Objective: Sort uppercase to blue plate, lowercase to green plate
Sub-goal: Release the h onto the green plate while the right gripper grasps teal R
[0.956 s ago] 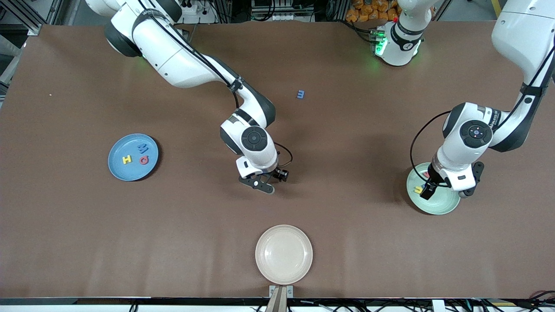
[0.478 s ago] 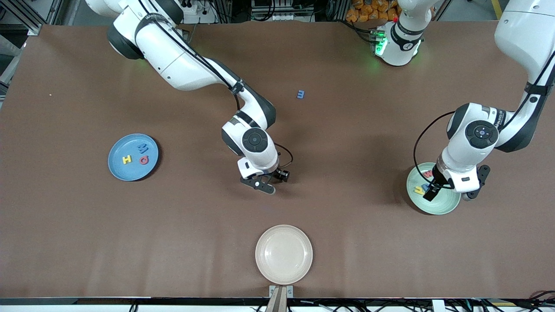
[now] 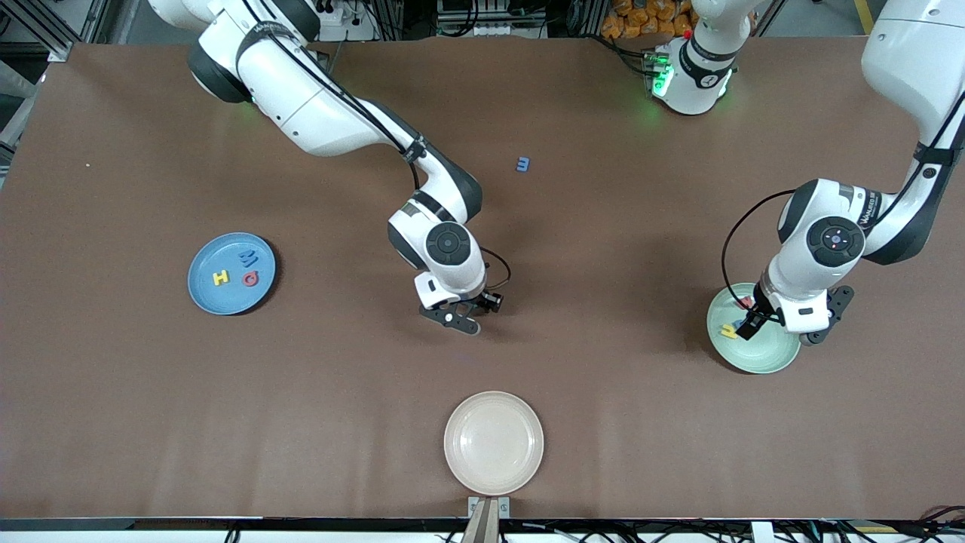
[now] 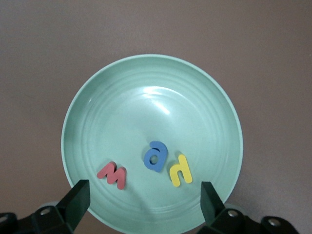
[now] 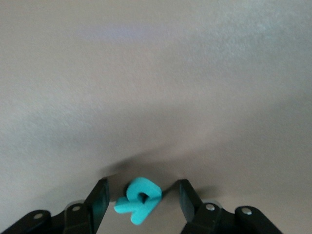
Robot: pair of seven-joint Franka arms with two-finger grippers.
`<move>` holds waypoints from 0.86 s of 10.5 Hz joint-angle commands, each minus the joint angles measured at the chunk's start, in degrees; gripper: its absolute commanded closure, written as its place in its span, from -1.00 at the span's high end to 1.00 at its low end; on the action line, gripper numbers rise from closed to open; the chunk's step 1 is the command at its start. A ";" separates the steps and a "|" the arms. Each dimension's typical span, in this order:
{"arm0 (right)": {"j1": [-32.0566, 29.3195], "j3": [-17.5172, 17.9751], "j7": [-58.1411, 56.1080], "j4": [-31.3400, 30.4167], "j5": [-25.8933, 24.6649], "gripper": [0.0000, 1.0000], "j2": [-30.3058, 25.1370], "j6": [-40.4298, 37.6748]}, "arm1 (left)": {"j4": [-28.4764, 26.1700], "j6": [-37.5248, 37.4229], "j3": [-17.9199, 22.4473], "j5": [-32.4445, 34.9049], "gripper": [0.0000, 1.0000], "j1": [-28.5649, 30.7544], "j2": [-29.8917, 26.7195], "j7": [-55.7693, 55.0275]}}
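Right gripper (image 5: pixel 141 202) sits low at mid-frame, fingers partly open around the teal R (image 5: pixel 139 199), not yet pinching. Left gripper (image 4: pixel 144 197) hangs wide open and empty over the green plate (image 3: pixel 776 360), lower right, holding w (image 4: pixel 113 175), a (image 4: pixel 156 156), h (image 4: pixel 180 170). Blue plate (image 3: pixel 207 298), left, has H (image 3: pixel 220 278), M (image 3: pixel 249 259), Q (image 3: pixel 250 280). Small m (image 3: pixel 523 164) is left, top centre; cream plate (image 3: pixel 494 441) is unused. Nothing blocks.

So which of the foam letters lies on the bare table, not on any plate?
The small blue foam letter m, alone on the brown table, nearest the robots' bases.
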 commanded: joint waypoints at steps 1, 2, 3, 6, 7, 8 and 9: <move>0.74 0.12 1.05 1.64 -0.05 0.29 1.11 -2.43 | -2.22 -0.92 -1.93 -1.93 1.00 1.50 -2.65 1.68; 0.83 0.12 1.14 1.65 0.82 0.28 1.11 -2.35 | -2.31 -1.62 -1.94 -2.19 1.00 1.42 -3.00 1.77; 1.09 0.12 1.14 2.17 1.27 0.23 1.11 -2.43 | -2.31 -1.97 -1.67 -2.89 1.00 0.89 -3.44 2.47; 1.09 0.03 0.79 2.26 1.01 0.20 1.11 -2.34 | -2.22 -2.06 6.20 -12.44 1.00 -7.59 -6.51 10.09; 1.09 -0.05 0.62 2.26 0.83 0.13 1.11 -2.34 | -2.22 -2.15 8.15 -15.61 1.00 -9.46 -7.56 12.99; 1.09 -0.05 0.44 2.35 0.75 0.08 1.03 -2.26 | -2.05 -3.19 8.35 -16.86 1.00 -9.74 -7.92 15.02; 1.09 -0.14 0.35 2.44 0.66 0.07 1.03 -2.08 | -1.70 -4.07 8.43 -17.13 1.00 -10.35 -7.93 15.48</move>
